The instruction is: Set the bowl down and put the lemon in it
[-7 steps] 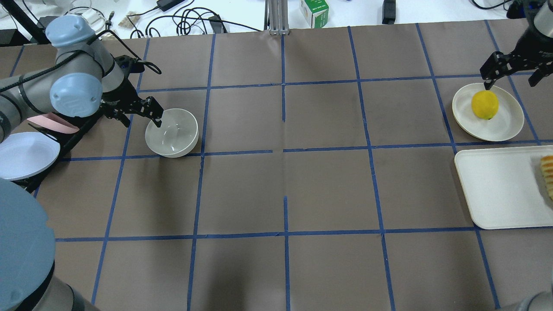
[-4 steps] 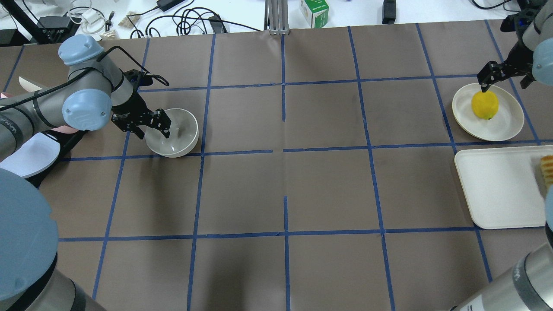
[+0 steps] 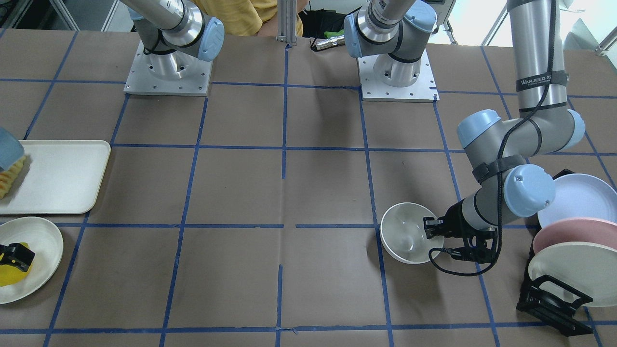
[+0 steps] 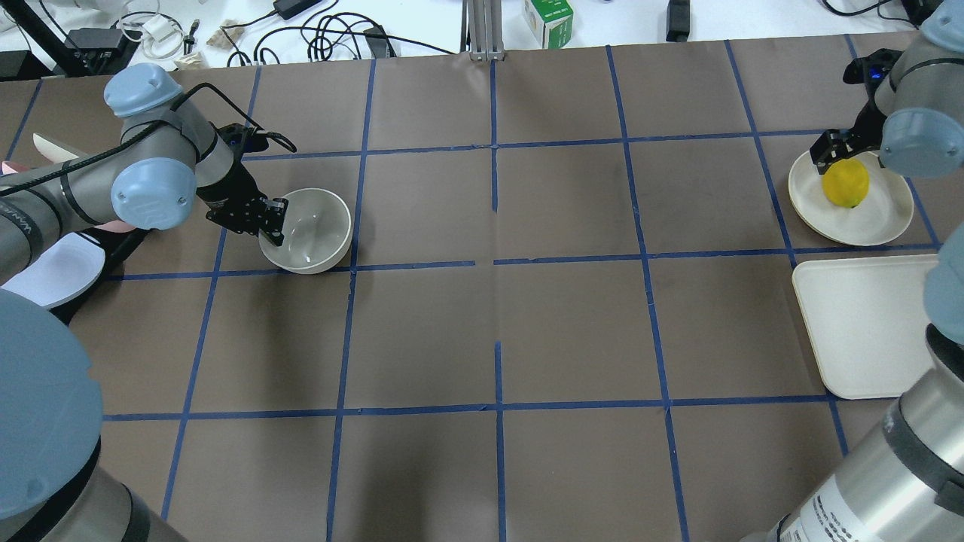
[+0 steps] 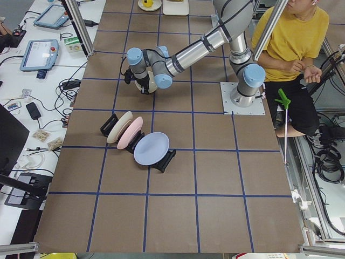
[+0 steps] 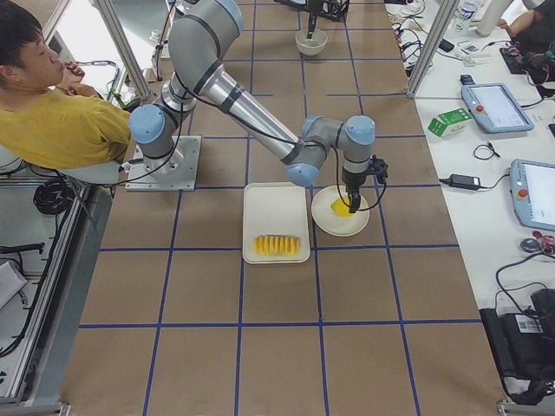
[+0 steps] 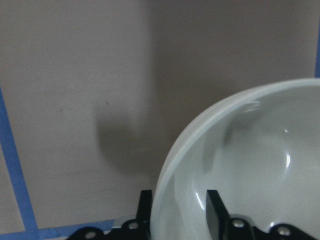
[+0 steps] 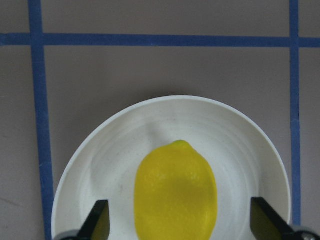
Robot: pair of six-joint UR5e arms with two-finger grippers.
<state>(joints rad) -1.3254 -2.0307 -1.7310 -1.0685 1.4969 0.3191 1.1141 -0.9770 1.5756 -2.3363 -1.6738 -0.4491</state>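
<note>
Left gripper [image 7: 179, 202] pinches the rim of the bowl [image 7: 250, 165], one finger inside and one outside; your wrist camera shows this where the overhead only hints. Right gripper [image 8: 180, 205] stands spread wide astride the lemon [image 8: 175, 192], which lies on a plate [image 8: 95, 160]. The bowl sits on the brown, blue-taped table [image 4: 497, 324], beside a plate rack [image 3: 554, 299]; a tray [image 4: 858, 331] lies near the plate.

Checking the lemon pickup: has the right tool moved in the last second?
Yes. The right tool came in from the plate's far rim to straddle the lemon, open.
</note>
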